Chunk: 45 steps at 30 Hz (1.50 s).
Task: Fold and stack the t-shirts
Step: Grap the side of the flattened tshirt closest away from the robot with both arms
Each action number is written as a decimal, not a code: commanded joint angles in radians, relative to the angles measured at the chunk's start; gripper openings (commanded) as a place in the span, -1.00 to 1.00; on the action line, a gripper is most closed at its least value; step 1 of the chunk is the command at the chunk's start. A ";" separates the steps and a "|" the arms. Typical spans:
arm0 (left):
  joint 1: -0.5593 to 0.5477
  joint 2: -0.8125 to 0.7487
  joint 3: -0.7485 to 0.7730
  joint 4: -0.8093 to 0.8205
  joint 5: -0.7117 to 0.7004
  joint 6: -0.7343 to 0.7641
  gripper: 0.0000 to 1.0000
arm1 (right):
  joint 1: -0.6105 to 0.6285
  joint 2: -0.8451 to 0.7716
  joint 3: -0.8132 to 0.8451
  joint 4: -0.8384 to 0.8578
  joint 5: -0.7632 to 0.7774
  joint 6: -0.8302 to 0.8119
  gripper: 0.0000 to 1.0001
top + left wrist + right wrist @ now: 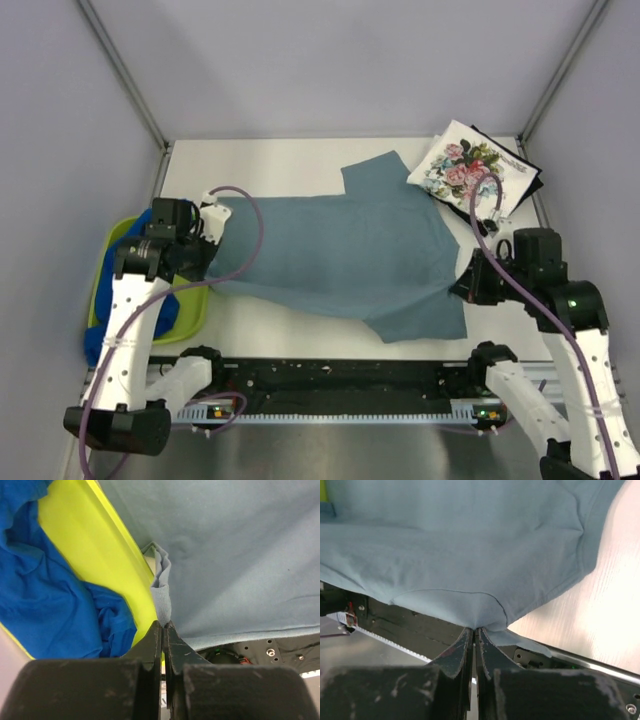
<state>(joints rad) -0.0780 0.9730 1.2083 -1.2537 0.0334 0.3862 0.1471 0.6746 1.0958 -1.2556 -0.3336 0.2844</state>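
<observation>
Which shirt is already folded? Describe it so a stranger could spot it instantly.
Look to the far right corner of the table, past the spread grey-blue shirt. A folded white shirt sits there atop a black one. Its pink-rose floral print is the only pattern among plain cloth.

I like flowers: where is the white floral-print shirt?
Overhead view: the folded white floral-print shirt lies far right, atop a black cloth, beside the spread grey-blue shirt.
</observation>
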 commanded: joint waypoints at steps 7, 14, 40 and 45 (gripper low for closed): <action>0.006 0.202 -0.136 0.290 -0.079 -0.128 -1.00 | -0.029 0.356 -0.226 0.606 0.007 -0.033 -1.00; 0.004 0.280 -0.196 0.364 -0.112 -0.181 -1.00 | -0.073 0.574 -0.149 0.683 0.180 -0.123 -1.00; -0.009 0.121 -0.151 0.062 0.016 -0.040 -1.00 | -0.096 0.210 -0.109 0.513 0.274 -0.123 -1.00; -0.020 0.194 -0.148 0.126 0.095 0.003 -0.88 | -0.098 0.296 -0.135 0.587 0.251 -0.122 -1.00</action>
<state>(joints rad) -0.0933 1.1172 1.0569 -1.1557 0.0673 0.3237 0.0631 0.9051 0.9756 -0.7460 -0.0929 0.1753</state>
